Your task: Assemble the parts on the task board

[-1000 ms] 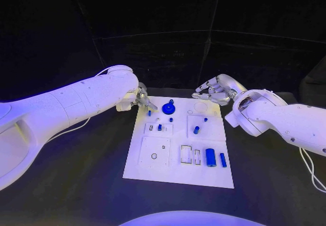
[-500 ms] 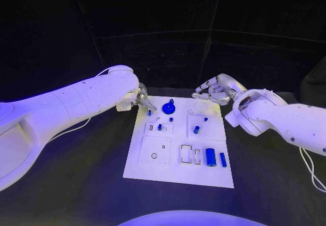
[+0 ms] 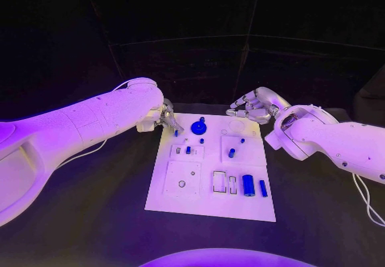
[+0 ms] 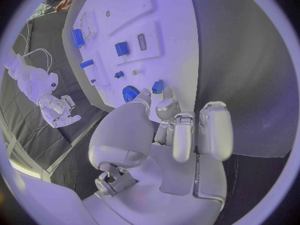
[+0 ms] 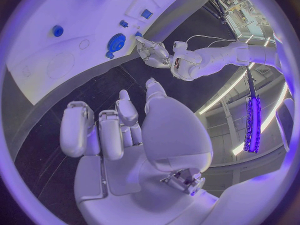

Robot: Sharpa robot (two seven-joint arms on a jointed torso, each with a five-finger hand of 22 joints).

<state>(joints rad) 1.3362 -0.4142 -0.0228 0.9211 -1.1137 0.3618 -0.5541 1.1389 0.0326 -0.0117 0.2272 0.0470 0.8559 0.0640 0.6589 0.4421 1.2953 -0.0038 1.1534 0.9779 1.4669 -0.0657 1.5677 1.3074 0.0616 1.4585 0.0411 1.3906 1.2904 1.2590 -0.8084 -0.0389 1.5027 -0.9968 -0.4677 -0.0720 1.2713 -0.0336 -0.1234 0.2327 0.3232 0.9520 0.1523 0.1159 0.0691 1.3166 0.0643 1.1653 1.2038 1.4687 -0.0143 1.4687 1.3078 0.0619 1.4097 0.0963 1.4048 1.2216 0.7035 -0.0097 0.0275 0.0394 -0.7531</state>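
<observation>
The white task board lies in the middle of the black table. My left hand hovers at its far left corner, thumb and fingertips nearly closed just short of a small blue peg that stands by the board's edge. I cannot tell whether they touch it. Beside the peg sits a blue gear. My right hand hangs above the far right corner, fingers loosely bent and holding nothing. The right wrist view shows its fingers off the board's edge.
Several small blue pieces stand in the board's middle rows. A blue cylinder and a thin blue bar lie at the near right. Black table surrounds the board, and a dark curtain stands behind it.
</observation>
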